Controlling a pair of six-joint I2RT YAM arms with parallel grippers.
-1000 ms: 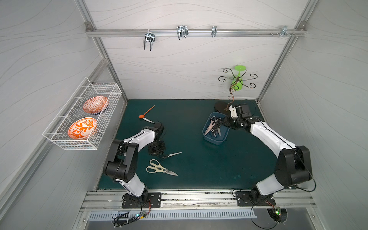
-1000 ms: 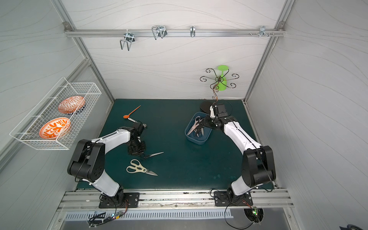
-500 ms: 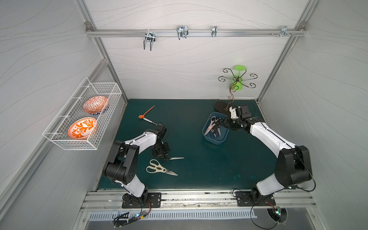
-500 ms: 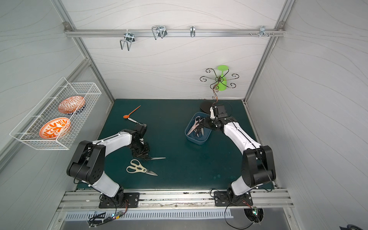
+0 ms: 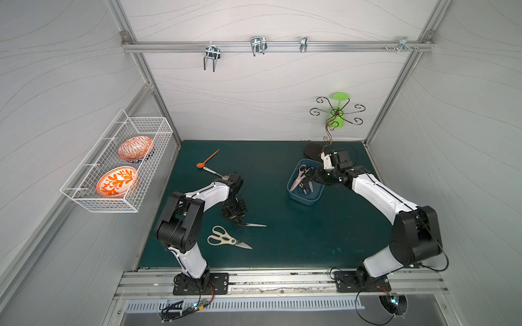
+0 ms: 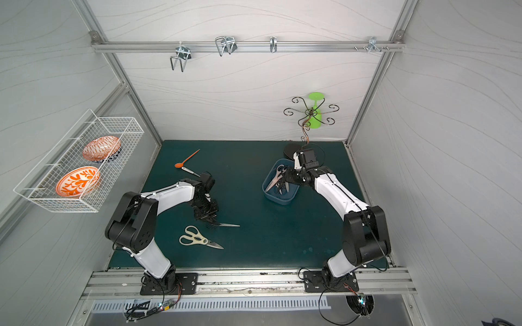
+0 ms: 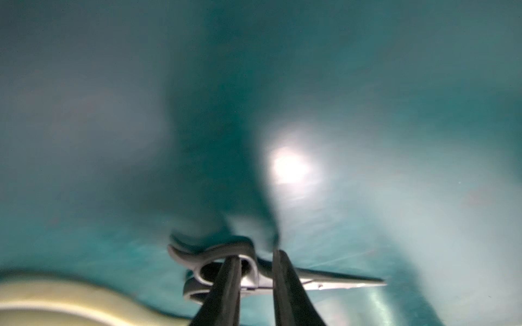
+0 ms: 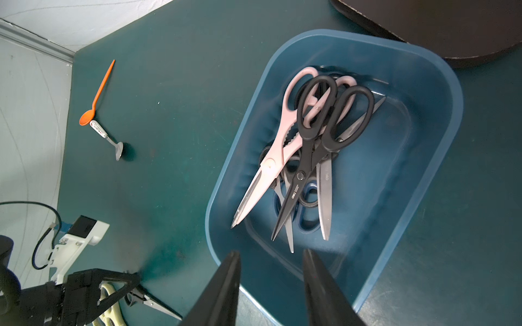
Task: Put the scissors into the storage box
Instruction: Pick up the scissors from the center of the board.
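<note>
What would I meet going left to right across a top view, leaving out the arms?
White wire basket → orange spoon → small black-handled scissors on the mat → dark blue storage box.

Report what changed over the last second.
The left tool swung right, toward the middle of the table, and now straddles the small black scissors, which shifted slightly; a grip is not clear. The right tool over the blue box, the cream scissors, the orange spoon and the metal spoon stayed put.

A lab robot cell. White panel walls [image 5: 254, 98] on aluminium framing [image 5: 282, 46] enclose a green bench [image 5: 296, 240], with arms [image 5: 378, 194] bolted alongside.
</note>
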